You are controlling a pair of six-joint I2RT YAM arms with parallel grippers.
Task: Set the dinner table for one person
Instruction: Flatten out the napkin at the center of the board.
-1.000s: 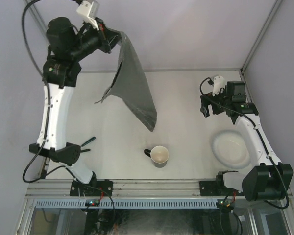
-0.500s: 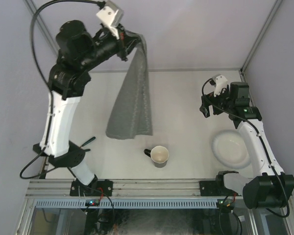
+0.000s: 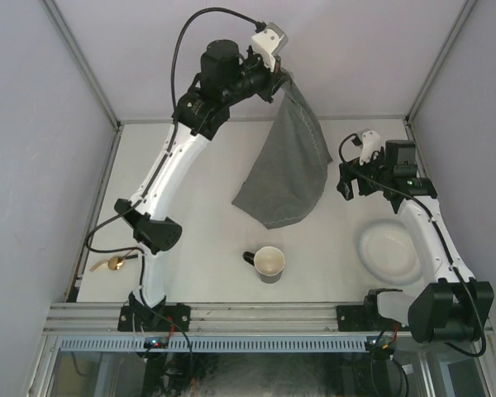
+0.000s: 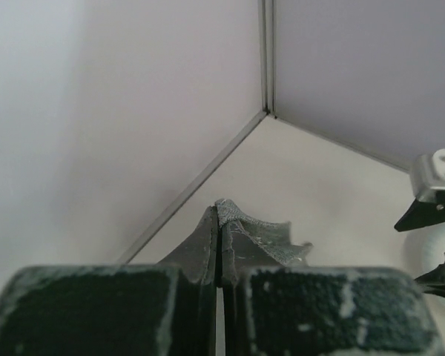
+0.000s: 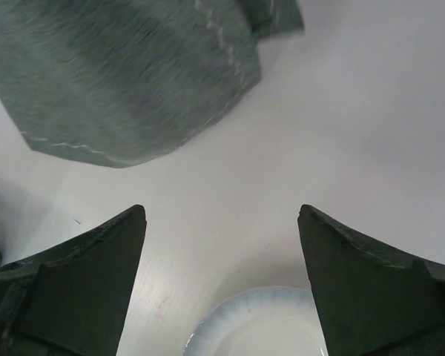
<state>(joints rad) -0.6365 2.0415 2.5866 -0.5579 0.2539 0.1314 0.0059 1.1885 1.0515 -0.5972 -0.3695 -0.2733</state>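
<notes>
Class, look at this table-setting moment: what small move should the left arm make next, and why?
Probably lower the left gripper until the free edge of the grey mat meets the dinner table. The jaws are shut on its top edge and it hangs unspread beyond the mug, so it cannot yet be laid flat.

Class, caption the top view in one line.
Left pincer dangles grey cloth mat above dinner table; mug and plate sit nearby.
</notes>
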